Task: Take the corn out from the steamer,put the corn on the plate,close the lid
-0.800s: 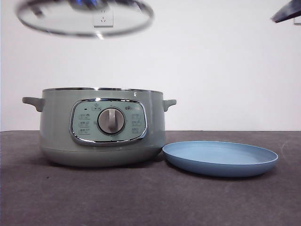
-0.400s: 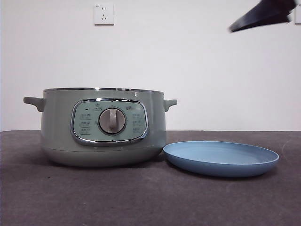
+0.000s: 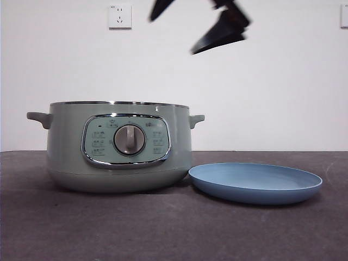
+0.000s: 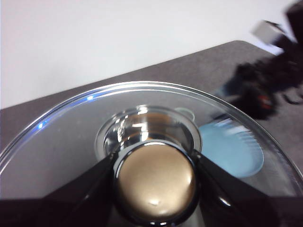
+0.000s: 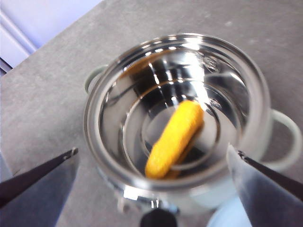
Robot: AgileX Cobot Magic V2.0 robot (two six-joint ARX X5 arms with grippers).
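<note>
My left claw [image 4: 154,189] is clamped on the round knob of the lid [image 4: 71,137], jaws pressing it from both sides, and I'm holding the glass dome up and off to the side so the pot mouth is open for my other arm. Through the glass I can just make out the blue plate [image 4: 234,151] below.

Across the table [image 3: 109,228], the steamer [image 3: 117,147] sits uncovered, dial facing the front, with the plate [image 3: 255,182] just beside it and bare, ready to receive. That's handy: a short carry from pot to dish.

Above the pot, my right claw [image 3: 190,24] hangs in the air, jaws spread wide apart. From its wrist camera I'm looking straight down into the shiny bowl of the steamer [image 5: 113,94], and there's the corn [image 5: 175,138], lying on its side at the bottom, slanted across the middle. Nothing is gripping it yet. I reckon the next job is to drop in and close across the cob's narrow width.
</note>
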